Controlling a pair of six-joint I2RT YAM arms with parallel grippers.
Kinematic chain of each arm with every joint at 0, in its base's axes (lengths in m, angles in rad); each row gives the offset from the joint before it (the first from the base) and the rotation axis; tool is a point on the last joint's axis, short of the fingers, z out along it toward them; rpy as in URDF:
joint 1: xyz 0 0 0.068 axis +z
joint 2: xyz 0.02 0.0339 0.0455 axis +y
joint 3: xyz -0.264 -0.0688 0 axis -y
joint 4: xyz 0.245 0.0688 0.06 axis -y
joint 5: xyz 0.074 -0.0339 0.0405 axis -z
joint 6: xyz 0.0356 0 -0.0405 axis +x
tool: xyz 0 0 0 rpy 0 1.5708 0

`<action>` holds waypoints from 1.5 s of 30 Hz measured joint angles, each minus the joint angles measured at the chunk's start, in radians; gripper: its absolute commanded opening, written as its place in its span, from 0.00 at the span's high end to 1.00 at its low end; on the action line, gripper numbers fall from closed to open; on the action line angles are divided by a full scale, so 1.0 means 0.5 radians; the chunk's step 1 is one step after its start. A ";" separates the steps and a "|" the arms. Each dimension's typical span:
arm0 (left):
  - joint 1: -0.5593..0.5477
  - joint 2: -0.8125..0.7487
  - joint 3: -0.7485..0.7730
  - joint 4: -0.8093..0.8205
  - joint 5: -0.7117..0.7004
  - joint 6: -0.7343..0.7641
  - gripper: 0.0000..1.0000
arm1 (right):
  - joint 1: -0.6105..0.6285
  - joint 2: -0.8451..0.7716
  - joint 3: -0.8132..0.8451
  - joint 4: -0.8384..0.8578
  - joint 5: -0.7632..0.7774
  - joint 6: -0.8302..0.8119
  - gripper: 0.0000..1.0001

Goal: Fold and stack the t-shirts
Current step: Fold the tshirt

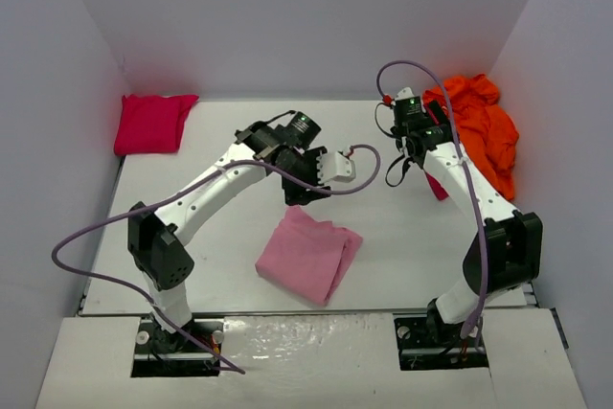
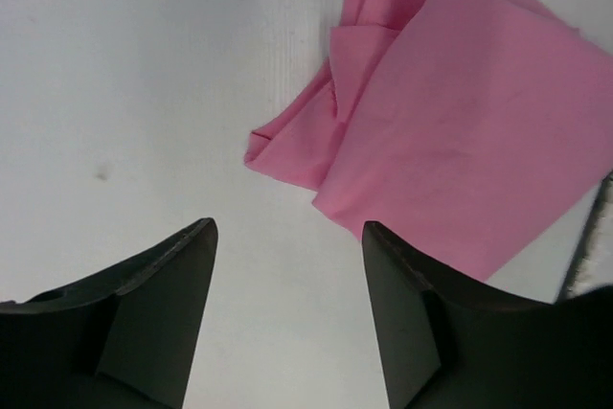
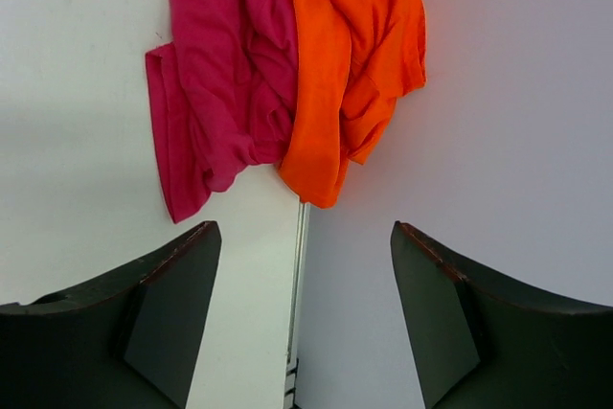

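Observation:
A light pink t-shirt (image 1: 308, 254) lies folded on the table near the front middle; the left wrist view shows it as a flat pink t-shirt (image 2: 460, 131) with a rumpled edge at its left. My left gripper (image 1: 305, 194) hovers just behind it, open and empty (image 2: 287, 227), with bare table between the fingers. A red t-shirt (image 1: 151, 124) sits folded at the back left. A bright orange t-shirt (image 1: 484, 131) lies crumpled at the back right, beside a dark crimson t-shirt (image 3: 225, 93). My right gripper (image 1: 415, 141) stands open and empty (image 3: 305, 232), short of the orange t-shirt (image 3: 350, 64).
White walls close in the table on the left, back and right. The seam between table and wall (image 3: 300, 284) runs between my right fingers. A purple cable (image 1: 105, 227) loops off the left arm.

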 measured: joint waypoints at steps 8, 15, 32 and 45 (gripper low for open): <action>0.698 0.308 -0.102 -0.184 0.622 -0.184 0.29 | -0.027 -0.329 -0.024 0.000 -0.201 0.041 0.27; 0.656 0.588 -0.273 -0.337 0.965 -0.172 0.28 | -0.028 -0.412 -0.101 -0.011 -0.285 0.060 0.27; 0.698 0.801 -0.388 -0.486 1.327 0.049 0.27 | -0.051 -0.413 -0.156 -0.021 -0.296 0.062 0.57; 0.945 0.342 -0.536 -0.461 1.252 -0.104 0.27 | 0.143 -0.454 0.003 -0.533 -1.529 0.021 1.00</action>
